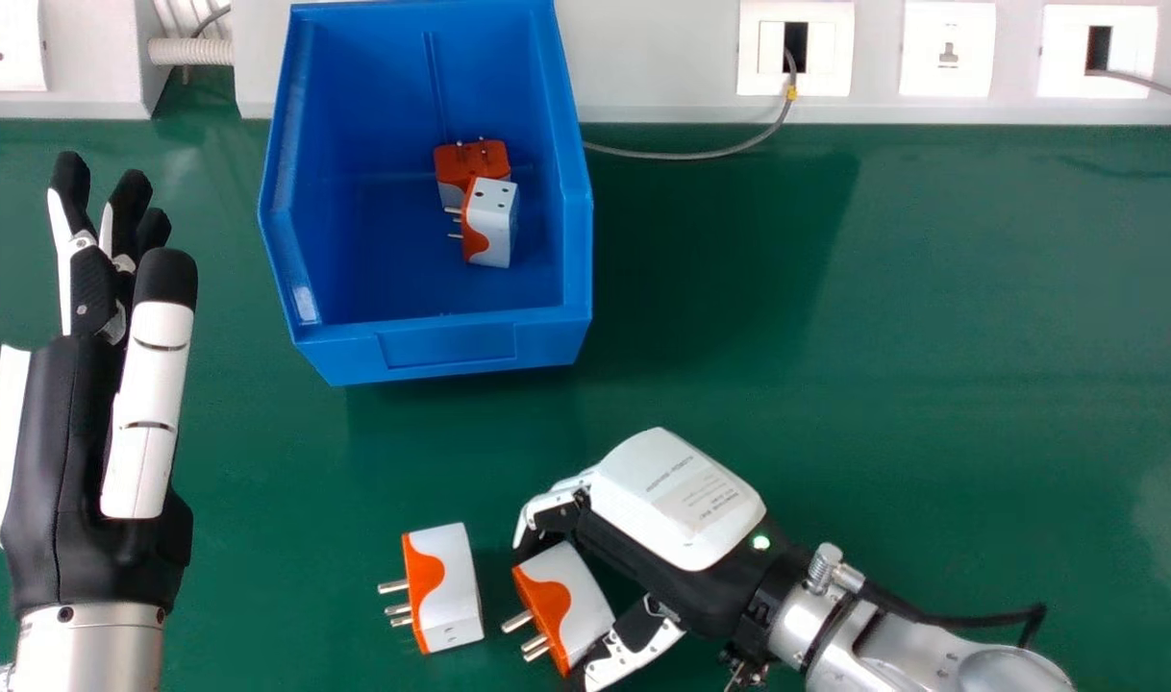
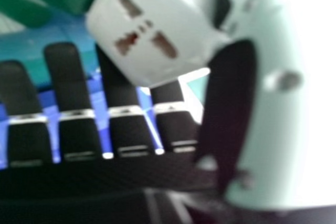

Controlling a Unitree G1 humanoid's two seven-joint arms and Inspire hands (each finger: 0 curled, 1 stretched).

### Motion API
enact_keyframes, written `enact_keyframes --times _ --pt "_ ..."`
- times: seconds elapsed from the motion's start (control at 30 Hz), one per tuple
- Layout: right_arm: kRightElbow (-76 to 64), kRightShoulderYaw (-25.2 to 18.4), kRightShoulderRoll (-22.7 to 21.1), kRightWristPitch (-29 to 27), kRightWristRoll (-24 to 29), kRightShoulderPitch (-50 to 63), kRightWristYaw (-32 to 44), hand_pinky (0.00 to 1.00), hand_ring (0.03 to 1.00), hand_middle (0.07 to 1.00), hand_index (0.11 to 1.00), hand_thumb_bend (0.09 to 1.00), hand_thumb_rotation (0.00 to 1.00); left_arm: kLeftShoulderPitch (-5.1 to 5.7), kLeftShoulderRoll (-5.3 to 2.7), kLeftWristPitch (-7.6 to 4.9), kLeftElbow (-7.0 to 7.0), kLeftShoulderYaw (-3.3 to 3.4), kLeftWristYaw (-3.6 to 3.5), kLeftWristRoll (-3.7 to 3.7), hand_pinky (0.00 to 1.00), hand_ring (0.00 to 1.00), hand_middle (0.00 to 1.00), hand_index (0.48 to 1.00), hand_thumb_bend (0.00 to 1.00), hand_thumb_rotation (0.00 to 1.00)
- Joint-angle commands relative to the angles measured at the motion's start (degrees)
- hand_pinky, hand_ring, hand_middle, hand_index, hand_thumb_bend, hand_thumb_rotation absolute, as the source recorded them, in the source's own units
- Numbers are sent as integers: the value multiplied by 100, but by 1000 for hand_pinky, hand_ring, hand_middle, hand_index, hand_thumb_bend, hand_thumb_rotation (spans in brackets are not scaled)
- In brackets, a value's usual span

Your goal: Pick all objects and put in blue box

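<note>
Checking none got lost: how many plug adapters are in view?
4: two adapters in the blue box, one adapter on the table, one adapter at the right robot hand.

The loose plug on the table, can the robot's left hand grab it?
Probably yes: the left hand is open, and only bare table lies between it and the loose plug.

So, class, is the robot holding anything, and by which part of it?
Not yet: the right robot hand is closing on one adapter, apparently by the sides of its white body, between fingers and thumb, with its metal pins left free.
</note>
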Motion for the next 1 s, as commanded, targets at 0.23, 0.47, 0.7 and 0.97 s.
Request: enact_keyframes --times 0.23,0.47,0.7,0.97 --pt "62 -142 -111 478 -44 -37 157 330 456 511 470 498 0 -54 58 -19 -96 36 -18 -39 1000 1000 1000 1000 638 842" --pt "14 -166 -104 532 -49 -58 107 328 459 518 477 497 0 -79 73 -42 -67 53 7 19 1000 1000 1000 1000 644 839" --pt "-614 -439 -171 541 220 251 334 332 451 517 461 498 0 -44 63 -20 -101 52 -5 -27 1000 1000 1000 1000 652 842" --pt "-2245 -1032 -500 712 410 894 640 323 411 498 477 496 0 -15 46 19 -126 68 29 9 1000 1000 1000 1000 684 832"
